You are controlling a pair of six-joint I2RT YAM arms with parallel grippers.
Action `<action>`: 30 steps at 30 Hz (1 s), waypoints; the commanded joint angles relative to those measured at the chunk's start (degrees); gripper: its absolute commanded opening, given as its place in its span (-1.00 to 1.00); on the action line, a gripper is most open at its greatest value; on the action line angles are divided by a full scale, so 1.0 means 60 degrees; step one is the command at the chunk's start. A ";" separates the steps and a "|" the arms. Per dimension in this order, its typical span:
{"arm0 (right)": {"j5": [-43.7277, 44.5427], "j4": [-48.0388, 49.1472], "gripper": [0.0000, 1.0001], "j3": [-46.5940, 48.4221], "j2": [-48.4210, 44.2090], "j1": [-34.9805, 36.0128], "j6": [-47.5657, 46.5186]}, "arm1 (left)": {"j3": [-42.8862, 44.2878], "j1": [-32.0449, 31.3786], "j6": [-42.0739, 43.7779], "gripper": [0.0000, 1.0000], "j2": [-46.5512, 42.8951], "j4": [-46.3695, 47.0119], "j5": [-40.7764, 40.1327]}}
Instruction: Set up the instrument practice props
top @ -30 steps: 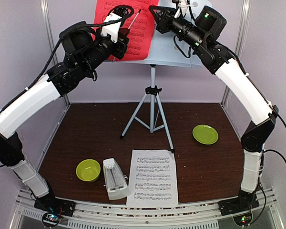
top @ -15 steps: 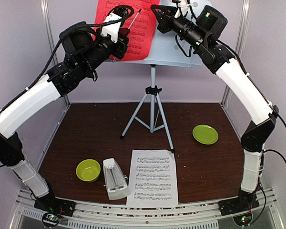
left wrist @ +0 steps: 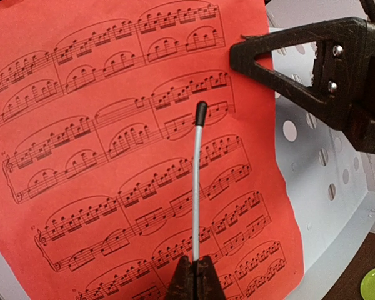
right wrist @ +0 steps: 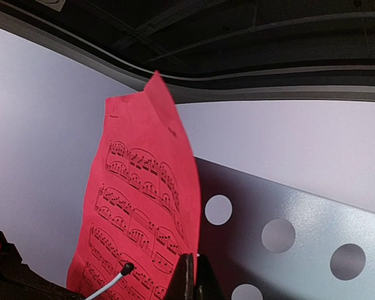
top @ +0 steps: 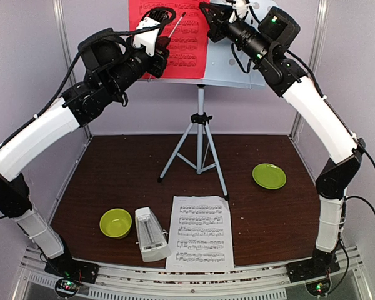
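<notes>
- Left gripper (left wrist: pixel 192 278): black jaws pinched tight on a thin silver rod (left wrist: pixel 195 181), black-tipped, lying across the red sheet (left wrist: pixel 112 156).
- Bowl (top: pixel 115 223): lime-green, round, glossy, on the brown table (top: pixel 112 169).
- Metronome (top: pixel 151 234): small white pyramid with clear cover, between bowl and white sheet (top: pixel 200 233); upright or tipped, cannot tell.
- Red sheet: paper with black printed staves, against the panel of the stand (top: pixel 234 69); top edge cut off in the top view.
- White sheet: printed paper, flat on the table at its near edge.
- Stand: pale panel with round holes, on a grey tripod; panel partly hidden by sheet and arms.
- Right gripper (right wrist: pixel 190 275): closed on the red sheet's right edge.
- Plate (top: pixel 269 176): lime-green, round, on the table's right side.
</notes>
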 commanded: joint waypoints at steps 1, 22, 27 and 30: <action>-0.0079 0.0514 -1.00 0.0141 0.0162 0.0016 -0.0206 | 0.0078 0.0053 -0.0034 -1.00 0.0146 0.0449 0.0301; 0.0609 0.1400 -1.00 -0.0087 0.0384 0.0228 0.0372 | -0.0053 0.0084 -0.0004 -1.00 0.0080 0.0524 0.0261; 0.0710 0.1438 -1.00 -0.0088 0.0420 0.0221 0.0350 | -0.0075 0.0100 -0.0004 -1.00 0.0071 0.0527 0.0247; 0.0761 0.1535 -1.00 -0.0129 0.0449 0.0247 0.0417 | -0.0075 0.0114 0.0004 -1.00 0.0068 0.0524 0.0228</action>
